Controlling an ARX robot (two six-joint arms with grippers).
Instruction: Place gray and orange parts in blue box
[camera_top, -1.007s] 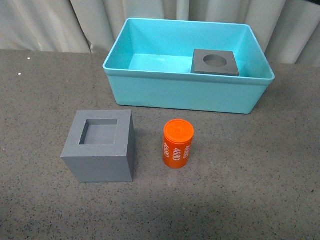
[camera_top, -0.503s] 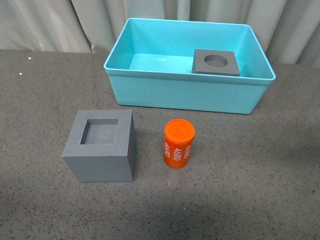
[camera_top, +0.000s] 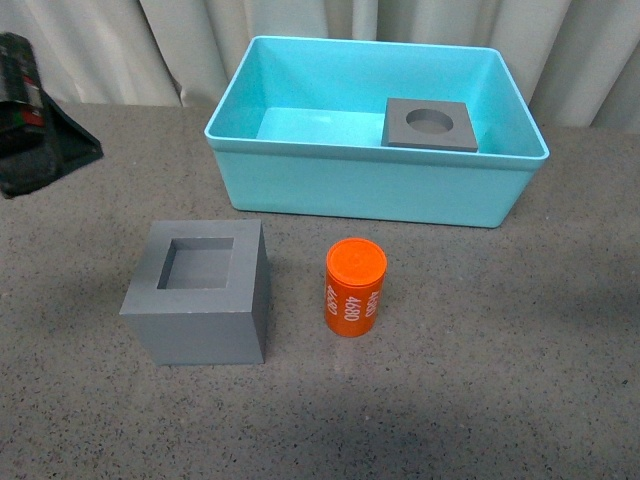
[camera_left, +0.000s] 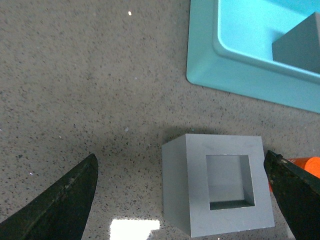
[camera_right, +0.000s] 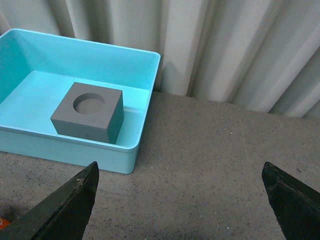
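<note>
A gray cube with a square recess stands on the table, the orange cylinder with white digits upright to its right. Behind them is the blue box, holding a gray cube with a round recess in its right half. My left gripper hangs open above the square-recess cube, its fingers wide on either side and not touching it. The right gripper is open over bare table, to the right of the box and the cube inside it.
My left arm shows at the far left edge of the front view. Pale curtains close off the back of the speckled gray table. An orange sliver of the cylinder peeks past the left gripper's finger.
My left arm has come into the front view at the far left. The cubes, cylinder and box have stayed put.
</note>
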